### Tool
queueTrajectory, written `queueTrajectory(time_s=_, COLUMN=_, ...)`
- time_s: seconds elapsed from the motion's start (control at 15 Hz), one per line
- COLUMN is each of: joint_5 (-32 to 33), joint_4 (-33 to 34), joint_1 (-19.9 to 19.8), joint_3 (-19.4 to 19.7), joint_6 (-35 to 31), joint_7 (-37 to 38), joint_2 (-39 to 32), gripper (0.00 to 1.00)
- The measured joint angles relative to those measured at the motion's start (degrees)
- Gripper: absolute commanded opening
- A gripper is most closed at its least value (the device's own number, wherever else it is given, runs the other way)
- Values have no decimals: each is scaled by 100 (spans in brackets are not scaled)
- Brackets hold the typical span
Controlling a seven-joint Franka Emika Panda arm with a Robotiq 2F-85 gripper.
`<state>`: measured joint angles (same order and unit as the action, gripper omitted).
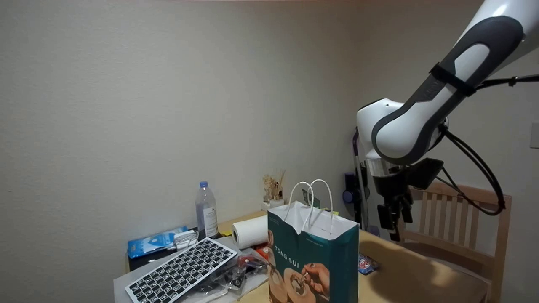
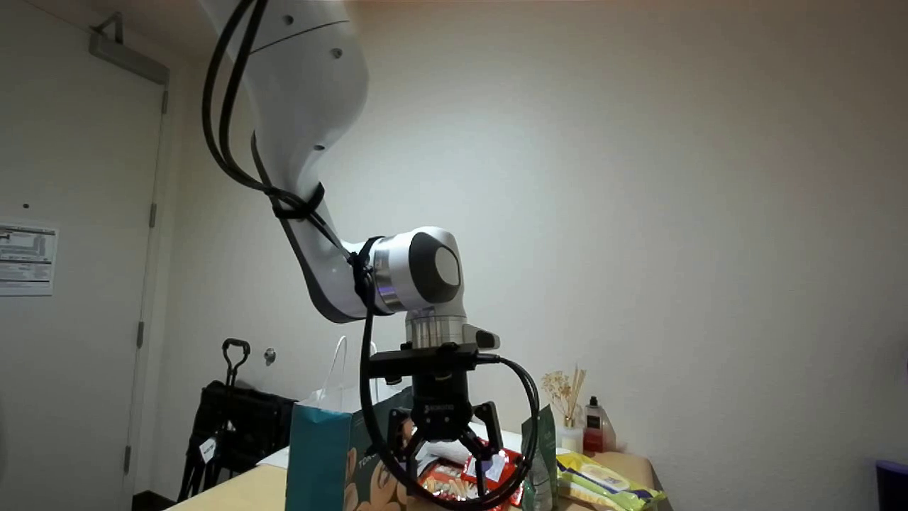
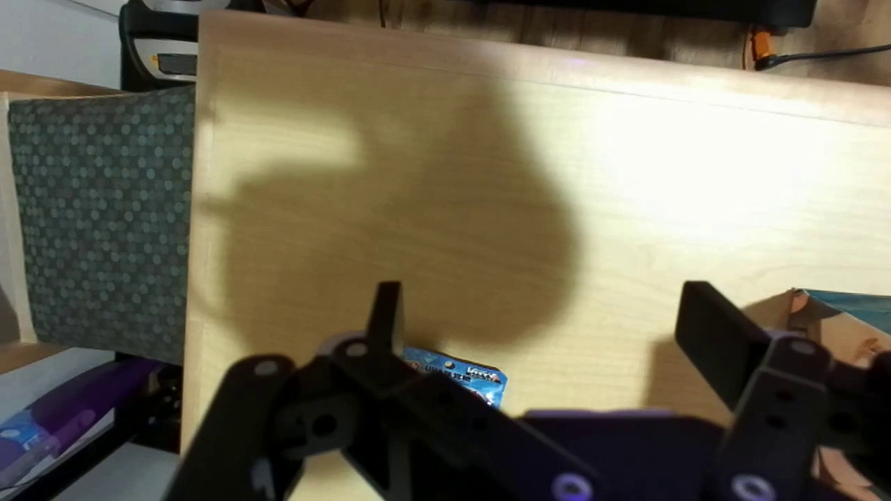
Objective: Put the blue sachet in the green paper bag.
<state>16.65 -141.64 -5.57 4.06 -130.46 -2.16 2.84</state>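
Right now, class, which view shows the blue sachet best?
The wrist view: the blue sachet looks largest there, though the gripper hides part. In an exterior view it's small, beyond the bag; elsewhere, unseen.

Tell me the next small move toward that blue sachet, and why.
I'd probably shift the open gripper sideways toward the blue sachet before lowering: in the wrist view the fingers stand wide apart, but the sachet lies off-centre, partly hidden behind the finger at that picture's left, so descending straight down might miss or pin it.

Free tabletop (image 3: pixel 612 229) lies beside the obstructing green paper bag (image 1: pixel 313 254).
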Motion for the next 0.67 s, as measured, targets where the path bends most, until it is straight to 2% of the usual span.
queueTrajectory(time_s=0.27, joint_5=-452, joint_4=206, joint_1=17, joint_3=0, joint_6=-7, joint_7=-36, joint_2=-234, gripper=100)
queueTrajectory(time_s=0.67, joint_5=-844, joint_4=1200, joint_1=10, joint_3=19, joint_6=97, joint_7=-323, joint_2=-1233, gripper=100)
